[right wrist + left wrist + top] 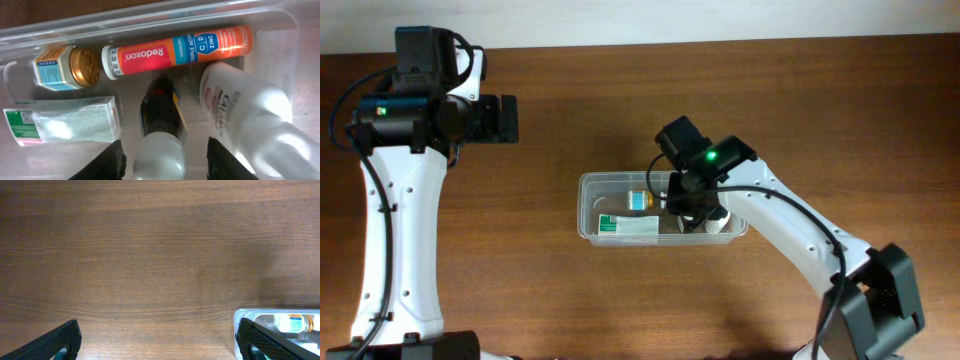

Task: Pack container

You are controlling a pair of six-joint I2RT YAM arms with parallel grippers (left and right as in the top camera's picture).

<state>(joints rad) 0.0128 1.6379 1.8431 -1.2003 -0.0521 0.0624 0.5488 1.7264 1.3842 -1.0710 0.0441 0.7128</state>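
the container [586,208] sits at mid bench [820,100]. the right claw [165,150] is apart inside it, one finger each side of a dark bottle [160,112]. the left claw [157,330] is wide apart.

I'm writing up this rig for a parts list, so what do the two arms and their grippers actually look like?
Both the left arm and right arm have smooth white links joined by boxy black joint housings, with thin black cables alongside. Each shows a small green light. The fingers are black with a fine gridded texture.
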